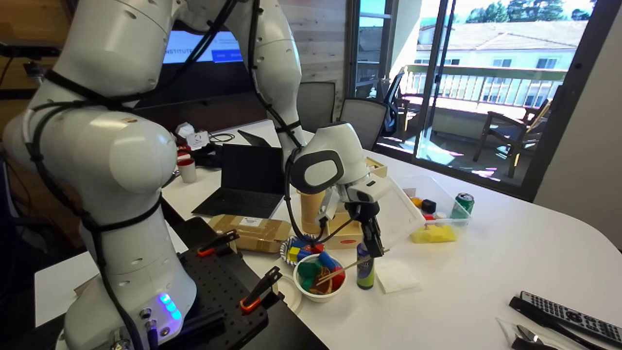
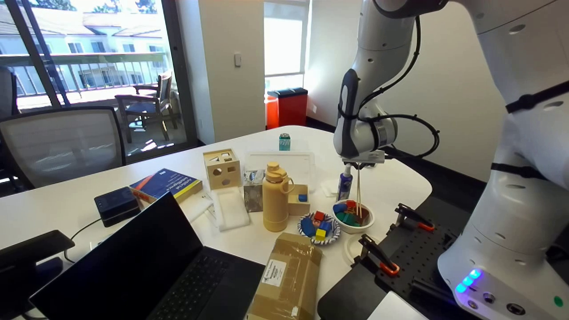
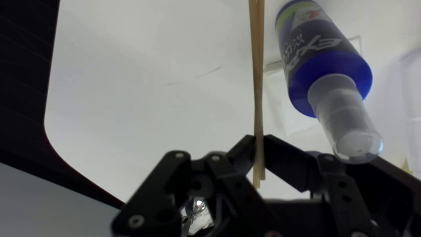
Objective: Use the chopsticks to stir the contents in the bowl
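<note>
The chopsticks are two thin pale wooden sticks, lying close together. My gripper is shut on them near their upper ends, which stick out a little behind the fingertips in the wrist view. The chopsticks slope down from the gripper, and their lower ends are among the pieces in the bowl in both exterior views. The bowl is small, round and white outside, with green, red, blue and brown pieces; it also shows in an exterior view. My gripper is above and to the side of it. The bowl is out of the wrist view.
A blue-purple spray bottle stands upright close beside the gripper and chopsticks. A striped bowl with blue, red and yellow blocks stands beside the bowl. A tan flask, cardboard box and black clamps are nearby.
</note>
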Action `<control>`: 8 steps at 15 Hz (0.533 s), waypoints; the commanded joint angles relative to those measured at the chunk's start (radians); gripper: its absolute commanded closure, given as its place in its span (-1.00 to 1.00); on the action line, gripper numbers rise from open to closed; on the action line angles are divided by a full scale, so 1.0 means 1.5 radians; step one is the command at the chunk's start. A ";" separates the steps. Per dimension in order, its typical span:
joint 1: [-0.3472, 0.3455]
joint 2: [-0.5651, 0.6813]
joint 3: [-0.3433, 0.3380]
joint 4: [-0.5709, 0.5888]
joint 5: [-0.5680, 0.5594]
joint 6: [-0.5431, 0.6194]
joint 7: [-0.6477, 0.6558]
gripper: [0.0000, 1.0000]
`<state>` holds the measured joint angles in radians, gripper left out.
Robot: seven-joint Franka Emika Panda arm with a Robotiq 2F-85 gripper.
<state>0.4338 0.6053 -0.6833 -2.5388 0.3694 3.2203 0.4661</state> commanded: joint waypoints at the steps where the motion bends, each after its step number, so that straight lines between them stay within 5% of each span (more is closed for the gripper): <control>1: 0.038 -0.004 -0.025 -0.031 0.018 0.015 -0.010 0.93; 8: 0.047 -0.027 0.003 -0.055 0.018 0.013 -0.011 0.93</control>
<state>0.4921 0.6090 -0.6917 -2.5894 0.3747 3.2204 0.4637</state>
